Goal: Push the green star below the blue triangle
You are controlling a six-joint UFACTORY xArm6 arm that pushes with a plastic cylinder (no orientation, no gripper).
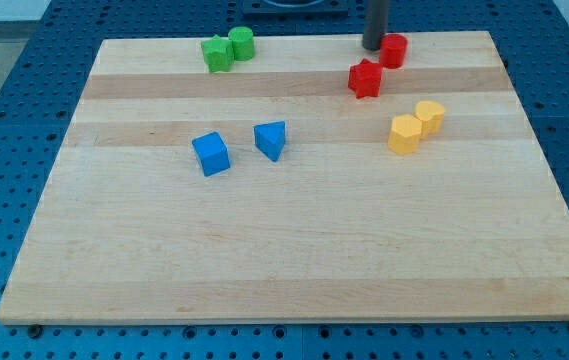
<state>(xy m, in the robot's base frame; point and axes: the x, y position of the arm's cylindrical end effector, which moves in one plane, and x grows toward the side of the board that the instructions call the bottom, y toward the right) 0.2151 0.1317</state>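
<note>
The rod comes down from the view's top edge of the wooden board (294, 250), and my tip (374, 47) rests on the surface near the board's far edge, right of centre. It has no jaws and holds nothing; it stands just beside the left face of the red cylinder (394, 50), so close that contact cannot be ruled in or out. A little nearer the middle of the board, below and slightly left of my tip, sits the red star (365, 78), close to the cylinder but apart from it. The green star (217, 54) lies near the board's far-left corner, with the green cylinder (241, 43) touching it on its right. The blue triangle (271, 140) sits left of the board's centre, well apart from the green pair and nearer the view's bottom than they are. Just to its left, with a small gap between, is the blue cube (210, 154). Toward the board's right edge, two yellow blocks press together: a yellow pentagon-like block (404, 134) and a yellow rounded block (429, 116) above and right of it. My tip is well apart from the green star.
</note>
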